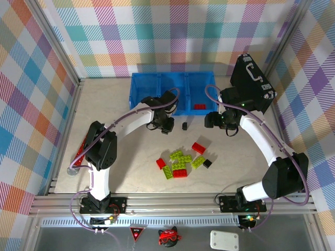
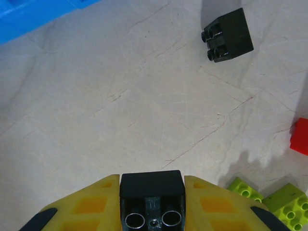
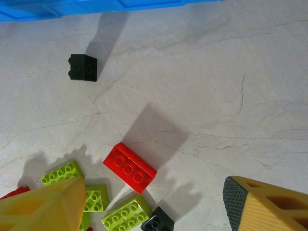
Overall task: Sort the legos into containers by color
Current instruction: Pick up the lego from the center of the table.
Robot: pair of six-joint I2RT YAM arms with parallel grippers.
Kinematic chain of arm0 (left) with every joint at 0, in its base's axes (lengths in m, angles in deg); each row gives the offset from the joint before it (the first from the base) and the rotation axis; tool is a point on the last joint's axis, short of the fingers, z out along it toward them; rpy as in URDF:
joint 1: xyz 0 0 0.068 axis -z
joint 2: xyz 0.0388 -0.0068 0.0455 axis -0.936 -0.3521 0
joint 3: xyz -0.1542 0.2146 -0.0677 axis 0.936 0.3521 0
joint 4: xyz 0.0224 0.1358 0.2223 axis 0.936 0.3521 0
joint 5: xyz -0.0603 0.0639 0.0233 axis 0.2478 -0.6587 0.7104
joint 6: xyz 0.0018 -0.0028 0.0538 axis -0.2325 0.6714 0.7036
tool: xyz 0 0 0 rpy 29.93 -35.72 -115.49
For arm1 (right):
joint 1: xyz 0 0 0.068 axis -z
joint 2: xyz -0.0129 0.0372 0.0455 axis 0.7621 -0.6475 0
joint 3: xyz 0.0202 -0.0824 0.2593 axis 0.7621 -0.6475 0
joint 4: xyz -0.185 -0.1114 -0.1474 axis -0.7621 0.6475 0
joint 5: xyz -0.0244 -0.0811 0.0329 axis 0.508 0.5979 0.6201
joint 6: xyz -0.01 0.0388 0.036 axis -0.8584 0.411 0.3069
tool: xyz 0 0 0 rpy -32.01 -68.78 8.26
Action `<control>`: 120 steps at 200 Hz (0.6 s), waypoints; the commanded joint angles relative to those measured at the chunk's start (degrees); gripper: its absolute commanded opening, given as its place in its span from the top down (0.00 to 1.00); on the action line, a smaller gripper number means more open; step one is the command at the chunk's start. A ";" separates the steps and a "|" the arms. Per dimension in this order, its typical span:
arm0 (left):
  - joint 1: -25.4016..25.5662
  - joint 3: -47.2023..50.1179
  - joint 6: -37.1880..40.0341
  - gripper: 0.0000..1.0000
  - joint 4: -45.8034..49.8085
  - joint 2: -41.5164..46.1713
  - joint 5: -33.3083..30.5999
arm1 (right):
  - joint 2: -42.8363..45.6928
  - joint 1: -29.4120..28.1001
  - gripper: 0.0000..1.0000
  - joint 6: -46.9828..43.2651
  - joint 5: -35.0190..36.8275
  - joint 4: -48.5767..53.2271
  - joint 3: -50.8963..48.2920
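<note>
The left pincer (image 2: 152,180) is clamped on a held black brick (image 2: 152,195), carried above the tabletop (image 2: 120,106) a little short of the blue containers (image 1: 157,86) that run along the far edge. My guess is that it is bound for a bin. I can't tell which compartment is meant for black; a single red lego (image 1: 199,106) lies in the right-hand one. The right pincer (image 3: 154,185) hangs with its fingers apart beyond and to the right of the loose pile (image 1: 180,163) of red, lime and black legos mid-tabletop, probably waiting its turn. A lone black brick (image 3: 83,67) sits between the pile and the bins.
</note>
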 commanded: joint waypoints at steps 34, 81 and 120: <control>-1.78 -3.36 1.44 0.76 3.57 2.49 -1.87 | 1.69 -0.28 0.24 -0.95 -0.60 1.84 2.48; -5.11 -5.19 1.79 0.76 2.98 2.98 -0.72 | 1.78 -0.25 0.24 -0.55 -0.95 1.21 2.07; -9.31 -8.41 2.32 0.76 2.13 1.03 0.51 | 2.04 -0.31 0.24 -0.32 -0.97 1.38 2.07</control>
